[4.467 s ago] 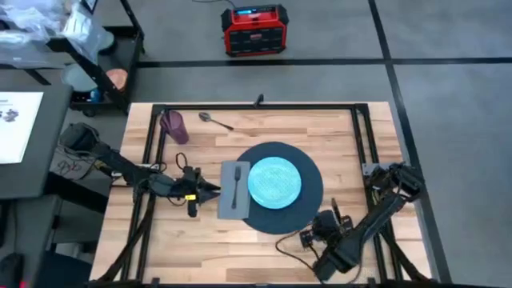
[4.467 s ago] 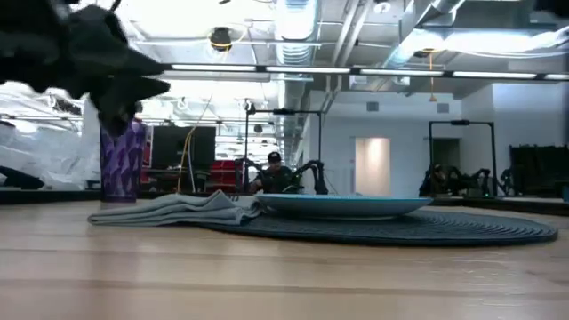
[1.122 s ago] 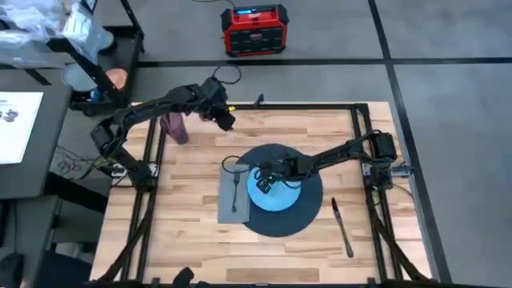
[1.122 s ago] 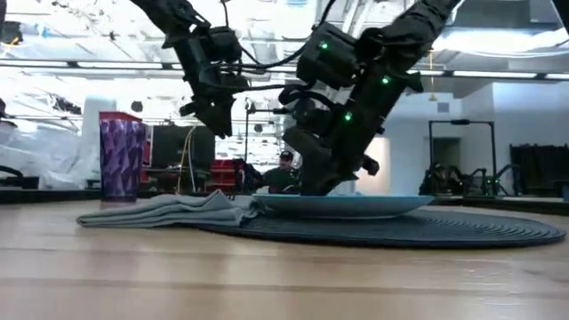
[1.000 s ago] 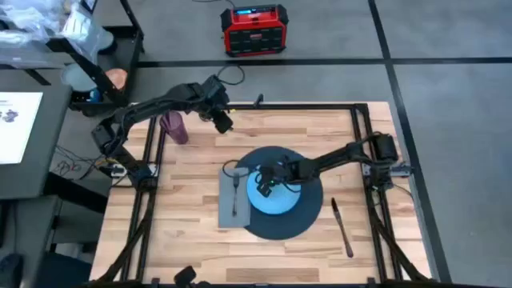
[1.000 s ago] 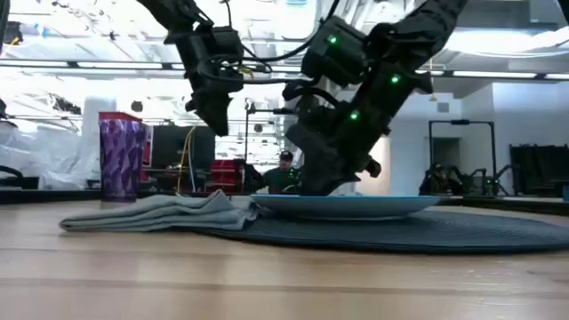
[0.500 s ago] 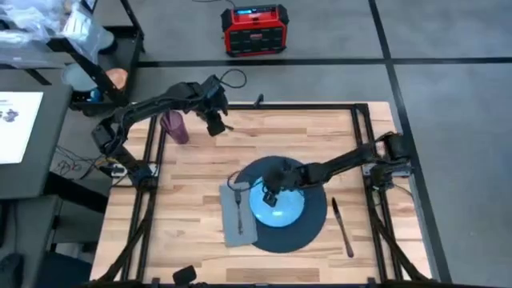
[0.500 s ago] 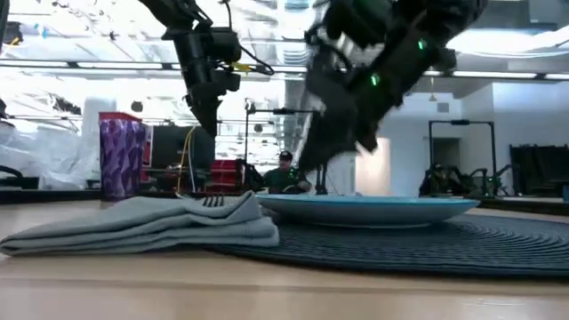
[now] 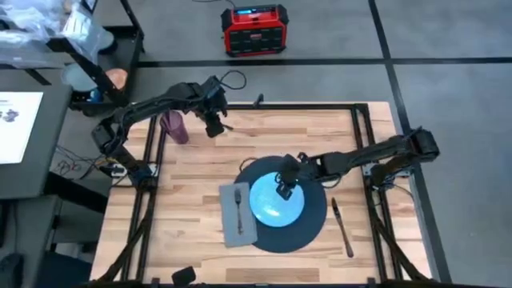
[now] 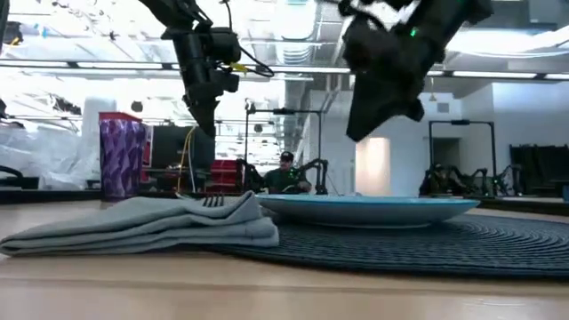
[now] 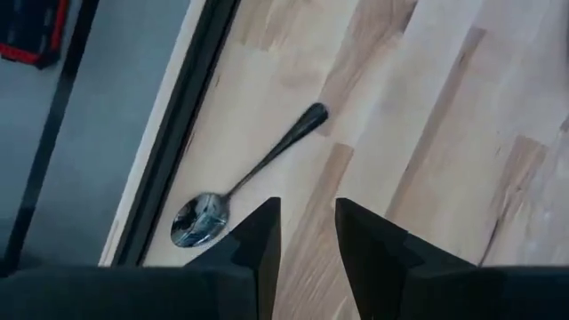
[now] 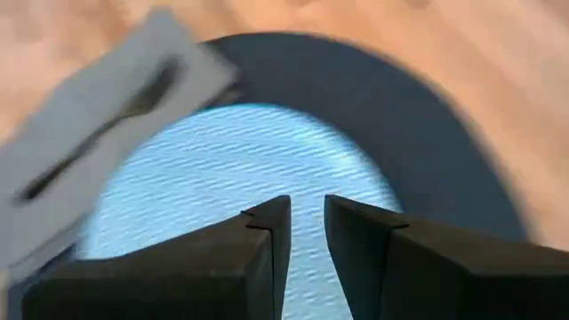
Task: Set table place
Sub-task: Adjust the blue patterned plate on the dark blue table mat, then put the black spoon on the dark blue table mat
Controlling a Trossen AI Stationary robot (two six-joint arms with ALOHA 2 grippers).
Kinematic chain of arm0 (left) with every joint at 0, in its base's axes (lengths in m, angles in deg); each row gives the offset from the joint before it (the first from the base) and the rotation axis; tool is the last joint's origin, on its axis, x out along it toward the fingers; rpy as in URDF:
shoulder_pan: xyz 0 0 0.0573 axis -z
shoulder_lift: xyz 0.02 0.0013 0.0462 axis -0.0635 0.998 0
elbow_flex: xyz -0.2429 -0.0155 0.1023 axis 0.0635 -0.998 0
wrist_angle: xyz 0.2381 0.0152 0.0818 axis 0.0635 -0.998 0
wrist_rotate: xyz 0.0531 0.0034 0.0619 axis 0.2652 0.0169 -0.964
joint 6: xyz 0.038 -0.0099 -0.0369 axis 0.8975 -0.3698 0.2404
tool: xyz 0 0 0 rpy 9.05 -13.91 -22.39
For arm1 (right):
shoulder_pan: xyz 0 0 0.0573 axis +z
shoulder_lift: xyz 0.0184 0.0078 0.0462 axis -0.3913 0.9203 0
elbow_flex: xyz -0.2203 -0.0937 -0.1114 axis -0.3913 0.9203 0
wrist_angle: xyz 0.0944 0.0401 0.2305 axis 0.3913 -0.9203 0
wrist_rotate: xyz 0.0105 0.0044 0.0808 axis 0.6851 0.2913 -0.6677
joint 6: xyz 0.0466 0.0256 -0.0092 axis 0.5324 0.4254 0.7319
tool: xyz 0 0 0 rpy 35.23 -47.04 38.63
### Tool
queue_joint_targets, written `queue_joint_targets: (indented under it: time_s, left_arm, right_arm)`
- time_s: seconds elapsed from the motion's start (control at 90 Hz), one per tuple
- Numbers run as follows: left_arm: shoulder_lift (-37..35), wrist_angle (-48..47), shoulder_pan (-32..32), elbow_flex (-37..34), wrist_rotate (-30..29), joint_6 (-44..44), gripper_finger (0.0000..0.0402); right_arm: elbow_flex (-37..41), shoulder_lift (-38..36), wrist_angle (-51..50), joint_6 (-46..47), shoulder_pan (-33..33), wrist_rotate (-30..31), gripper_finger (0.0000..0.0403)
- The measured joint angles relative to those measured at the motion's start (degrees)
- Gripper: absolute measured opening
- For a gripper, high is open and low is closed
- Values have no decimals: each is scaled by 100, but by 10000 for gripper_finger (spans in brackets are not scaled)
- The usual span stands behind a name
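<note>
Grey concrete floor all round my rig, with a red and black box (image 9: 254, 30) sitting on it past the far edge. Centre stage is the rectangular light wood plank table (image 9: 200, 156) with its black rail frame. Biggest thing on it is the large round dark navy mat (image 9: 315, 212), lying flat a bit right of the middle.

On the mat sits the round light blue plate (image 9: 270, 206), shifted toward the mat's left side. Hard against the plate's left edge is the grey cloth napkin (image 9: 238, 220), lying slightly skewed and partly over the mat's edge, with a metal fork (image 9: 238, 207) on top of it.

My right arm reaches in from the right, and its gripper (image 9: 284, 191) hangs above the plate's far rim; from the wrist camera I see the fingers (image 12: 356, 233) nearly closed with only a slim gap, holding nothing. My left gripper (image 9: 214, 127) is up near the far rail, hovering over the metal spoon (image 11: 258, 169), fingers a small way apart and empty.

A purple tumbler (image 9: 174, 126) stands at the far left corner. A dark-handled knife (image 9: 342, 227) lies on bare wood just right of the mat.
</note>
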Motion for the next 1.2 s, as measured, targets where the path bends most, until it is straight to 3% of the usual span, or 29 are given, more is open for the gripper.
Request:
queue_joint_targets:
  time_s: [0.244, 0.667, 0.978, 1.2]
  left_arm:
    - [-7, -274, 0, 0, 7, -55, 93]
    - [-37, -435, 0, -4, 9, -464, 93]
    - [-39, -470, 0, -4, 8, -439, 93]
    - [-39, -420, 0, -4, 7, 24, 93]
  right_arm:
    - [4, 864, 364, 212, 26, -312, 61]
    - [-24, 2097, 2471, 79, -208, -659, 61]
    - [-9, 1980, 2844, -137, -425, -578, 58]
    - [-7, 1361, 2874, -311, -317, -525, 58]
